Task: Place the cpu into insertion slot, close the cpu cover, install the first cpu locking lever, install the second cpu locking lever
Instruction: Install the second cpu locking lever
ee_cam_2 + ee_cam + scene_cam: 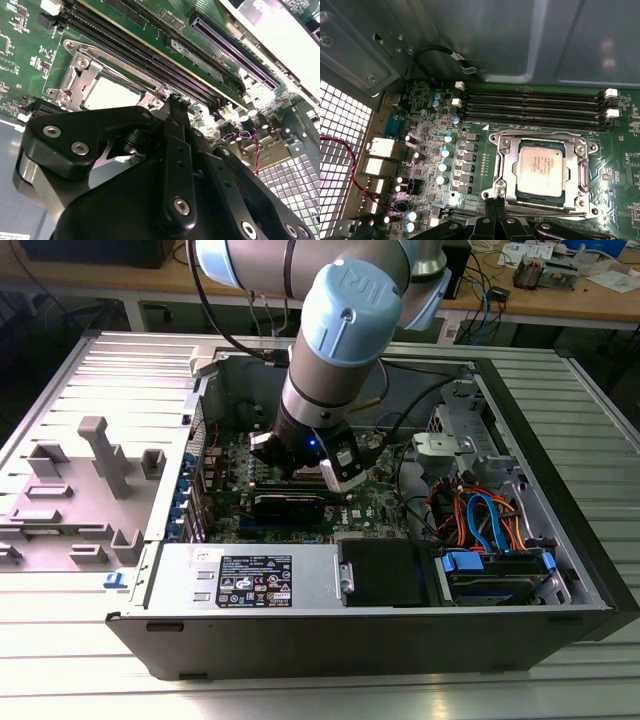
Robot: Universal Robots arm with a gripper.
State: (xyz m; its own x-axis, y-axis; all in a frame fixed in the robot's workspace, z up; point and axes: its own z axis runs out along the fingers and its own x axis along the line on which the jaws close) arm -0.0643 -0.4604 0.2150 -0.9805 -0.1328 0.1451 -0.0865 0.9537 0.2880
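The cpu [542,171], a silvery square chip, lies seated in the insertion slot [580,202] on the green board. The cpu cover [509,167], a silvery frame, lies flat around the chip. My gripper [491,205] is shut, its narrow black tips together at the socket's corner, just off the cover's edge. The second wrist view looks along the black fingers [176,130] to the gripper [177,102] tips beside the cpu [111,93] and cover [80,65]. In the exterior view the gripper [300,472] reaches down into the open computer case. I cannot tell whether the tips touch a lever.
Long black memory slots [535,102] run beside the socket. Capacitors [442,167] and a red-black wire [350,165] stand near the perforated rear panel [335,165]. The case [330,580] holds a drive bay with orange and blue cables [480,520]. Grey fixtures [100,455] sit at the exterior view's left.
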